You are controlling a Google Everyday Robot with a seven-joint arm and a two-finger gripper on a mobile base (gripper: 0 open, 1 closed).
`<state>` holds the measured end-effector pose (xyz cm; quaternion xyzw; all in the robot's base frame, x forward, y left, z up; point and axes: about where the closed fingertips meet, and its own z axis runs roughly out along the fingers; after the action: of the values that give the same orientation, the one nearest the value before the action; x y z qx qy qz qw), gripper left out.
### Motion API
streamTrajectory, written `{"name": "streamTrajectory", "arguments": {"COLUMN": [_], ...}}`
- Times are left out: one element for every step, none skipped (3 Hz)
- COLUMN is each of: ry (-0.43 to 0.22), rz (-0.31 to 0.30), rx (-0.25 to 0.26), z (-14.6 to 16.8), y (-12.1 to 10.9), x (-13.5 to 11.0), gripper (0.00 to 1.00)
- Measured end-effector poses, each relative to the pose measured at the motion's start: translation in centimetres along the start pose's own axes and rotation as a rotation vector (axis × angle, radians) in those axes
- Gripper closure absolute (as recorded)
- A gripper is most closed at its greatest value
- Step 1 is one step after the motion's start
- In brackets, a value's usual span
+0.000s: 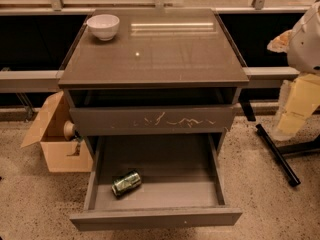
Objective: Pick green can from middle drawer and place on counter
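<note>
**Can sitting in the open drawer, gripper nowhere near it yet**

Closest thing is the wide, shallow dark grey-brown middle drawer [155, 218], plain front panel, pulled right out. The small green metallic can [126, 183] is lying on its side on the flat grey floor, front-left area, angled a bit, near the left wall but not touching it. Nothing else is in there.

Above that is the other drawer front with the white scratch marks [150, 120], which hangs over the back of the open drawer. Then there's the glossy dark grey-brown counter [165, 59], with a small white ceramic bowl [103, 26] in its back-left corner. An open brown cardboard box [55, 144] sits on the floor to the left.

The pale yellowish gripper [296, 108] hangs off at the right edge, well apart from the cabinet and above drawer level. Honestly can't tell if it's open or closed.

What I'd worry about:
- The can is round and on its side, so a slightly off touch could send it rolling toward the wall or back under the scratched drawer.
- It's a long cross-reach from the right, and the arm could clip the counter's overhanging edge or the drawer's side wall.
- For the drop-off, stay clear of the bowl.
</note>
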<state>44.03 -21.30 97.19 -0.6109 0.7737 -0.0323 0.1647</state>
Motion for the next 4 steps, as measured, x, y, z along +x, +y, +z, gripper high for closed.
{"name": "streamTrajectory", "arguments": {"ry": [-0.058, -0.153, -0.230, -0.244], "rz": [-0.072, -0.161, -0.208, -0.226], "rx": [-0.055, -0.142, -0.223, -0.290], "z": [3.4, 8.4, 13.4, 18.3], "y": [0.7, 2.1, 3.7, 5.9], "x": [-1.0, -2.4, -3.9, -5.2], "gripper": [0.00, 0.00, 0.00, 0.00]}}
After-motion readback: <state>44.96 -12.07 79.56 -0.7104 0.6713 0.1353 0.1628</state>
